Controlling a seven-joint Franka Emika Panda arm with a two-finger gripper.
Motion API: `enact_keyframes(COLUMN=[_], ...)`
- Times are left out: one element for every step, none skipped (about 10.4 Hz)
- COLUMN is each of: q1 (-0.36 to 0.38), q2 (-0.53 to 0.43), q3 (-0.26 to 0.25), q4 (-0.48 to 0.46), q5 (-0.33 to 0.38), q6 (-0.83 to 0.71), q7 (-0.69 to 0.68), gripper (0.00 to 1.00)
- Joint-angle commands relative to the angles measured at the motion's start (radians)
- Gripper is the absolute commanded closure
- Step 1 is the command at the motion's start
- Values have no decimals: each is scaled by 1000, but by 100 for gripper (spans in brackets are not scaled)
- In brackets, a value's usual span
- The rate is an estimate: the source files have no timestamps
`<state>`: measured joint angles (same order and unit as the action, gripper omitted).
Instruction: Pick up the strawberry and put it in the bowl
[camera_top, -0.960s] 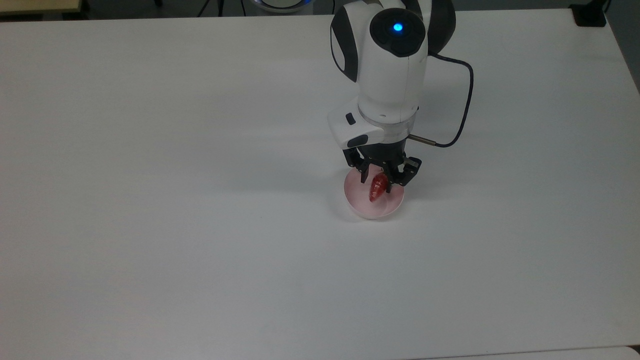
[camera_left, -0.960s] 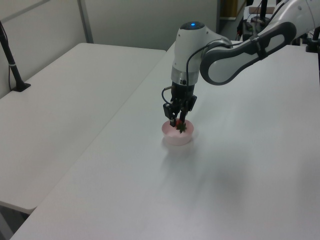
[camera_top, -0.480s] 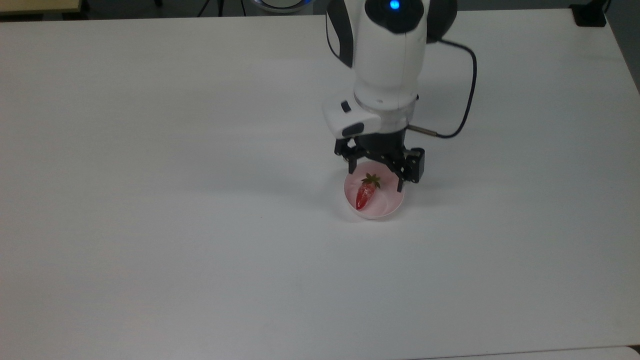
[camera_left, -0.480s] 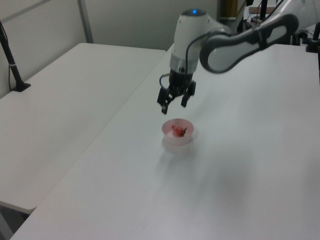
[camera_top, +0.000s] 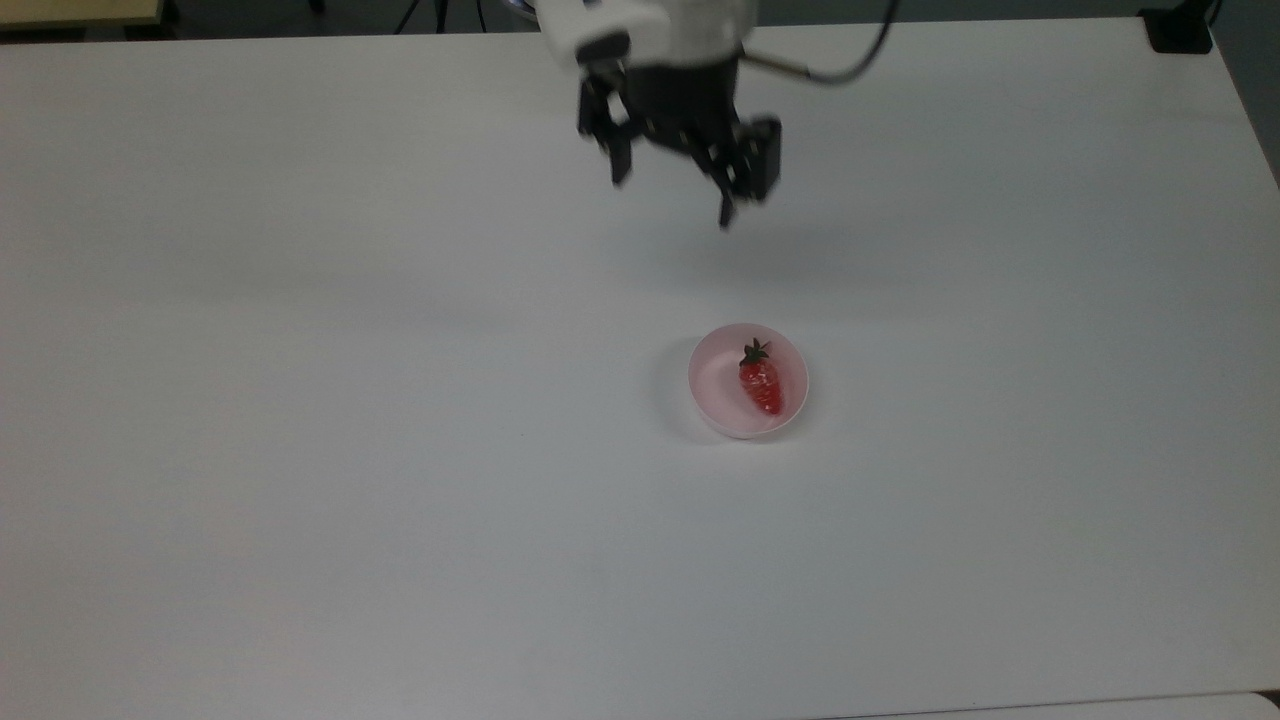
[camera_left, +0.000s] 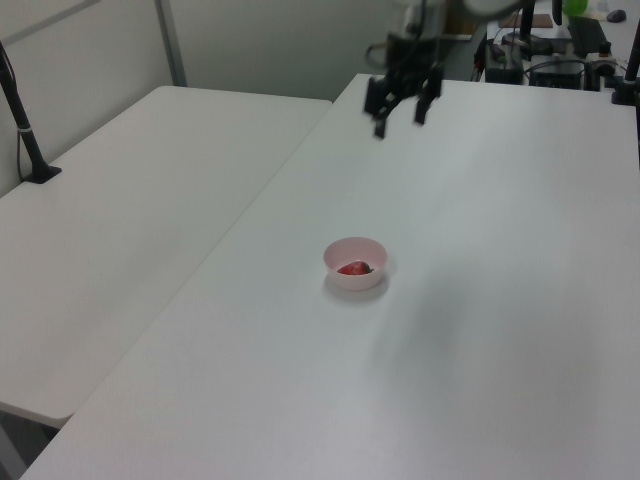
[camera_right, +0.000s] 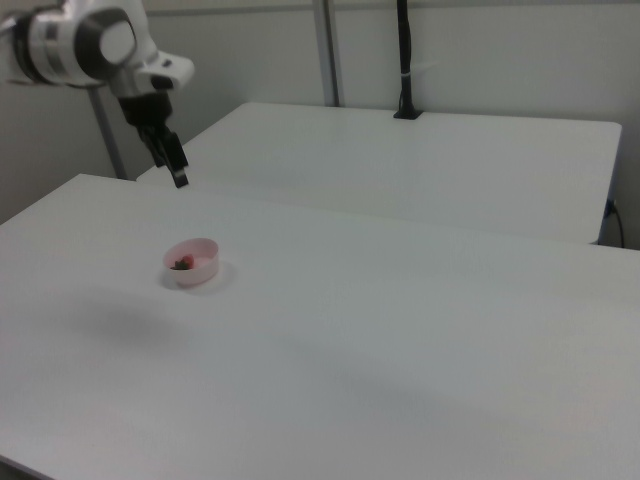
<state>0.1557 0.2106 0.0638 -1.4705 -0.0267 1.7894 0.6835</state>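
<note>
A broad white table (camera_top: 300, 450) with a matte top takes up most of the top view. A second white table (camera_left: 130, 180) stands just beside it, a narrow gap between them; it also shows in the right view (camera_right: 420, 160). A black pole (camera_right: 403, 60) rises from its far edge in the right view. Behind are pale grey walls (camera_right: 520, 60) with a metal upright (camera_left: 170, 40). The light is soft and even.
</note>
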Motion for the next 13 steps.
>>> enact_keyframes(q1=[-50,-60,-48,-33,-30,-30,-42,-51,-50,-48,-48,-47,-48], q2=[-172,-206,-233,-265,-292,-295,-292,-292,-290,-287,-287,-289,-289], q3=[-19,-30,-71,-108,-128,-140,-144,-165,-189,-191,-191,-191,-191], q4=[-45,-47,-63,-94,-126,-123,-119,-117,-116,-116,-116,-116,-116], q5=[33,33,33,33,33,27,22,22,25,21,19,19,25], q6=[-219,-285,-333,-331,-328,-324,-288,-231,-200,-187,-186,-192,-193], q7=[-128,-153,-182,-212,-275,-405,-527,-573,-581,-582,-587,-588,-594], gripper=[0,0,0,0,0,0,0,0,0,0,0,0,0])
